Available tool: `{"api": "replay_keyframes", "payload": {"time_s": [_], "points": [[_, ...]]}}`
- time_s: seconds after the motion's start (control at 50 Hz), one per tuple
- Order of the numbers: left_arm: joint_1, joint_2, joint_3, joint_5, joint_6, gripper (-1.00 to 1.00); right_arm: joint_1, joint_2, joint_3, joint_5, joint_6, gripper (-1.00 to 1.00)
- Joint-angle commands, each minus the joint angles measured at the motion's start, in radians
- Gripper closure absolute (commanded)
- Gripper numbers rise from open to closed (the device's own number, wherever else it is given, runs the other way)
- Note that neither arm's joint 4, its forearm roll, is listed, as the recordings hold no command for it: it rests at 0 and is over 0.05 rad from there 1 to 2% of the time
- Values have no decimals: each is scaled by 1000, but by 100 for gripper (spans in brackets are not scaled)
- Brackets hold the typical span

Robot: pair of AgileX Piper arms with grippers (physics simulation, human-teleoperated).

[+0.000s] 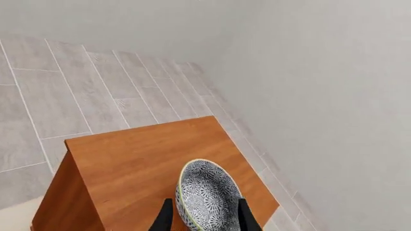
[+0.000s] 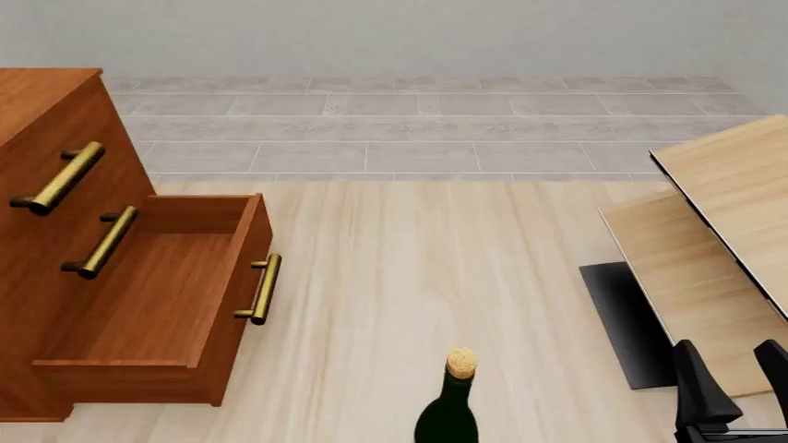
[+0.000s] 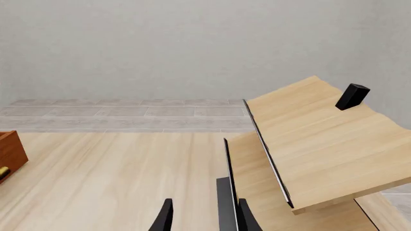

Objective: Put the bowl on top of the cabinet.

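Observation:
In the left wrist view the bowl (image 1: 209,195), pale-rimmed with a blue-grey speckled inside, stands tilted on edge between my left gripper's (image 1: 205,220) black fingers (image 1: 165,217). Both fingers stand wide open around it. It rests on the reddish-brown top of the cabinet (image 1: 141,161), near the corner closest to the wall. In the front view the cabinet (image 2: 50,120) stands at the far left with brass bar handles and one drawer (image 2: 161,295) pulled out. The bowl and left gripper are outside that view. My right gripper (image 2: 733,378) is open and holds nothing at the lower right.
A dark bottle with a cork (image 2: 451,406) stands at the near edge, in the middle. A pale light-wood table (image 2: 726,212) with a lower shelf lies tipped at the right, and a small black block (image 3: 353,96) sits on it. Grey floor tiles and a wall lie beyond.

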Motion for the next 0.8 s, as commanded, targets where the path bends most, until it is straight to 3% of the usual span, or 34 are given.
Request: {"api": "replay_keyframes", "payload": {"time_s": [0.02,0.8], "points": [[-20,-30,4,-8,0,-100,0,0,0,0,0,-100],[-204,-93,-3,-11,-20,-100,0,0,0,0,0,-100]]}}
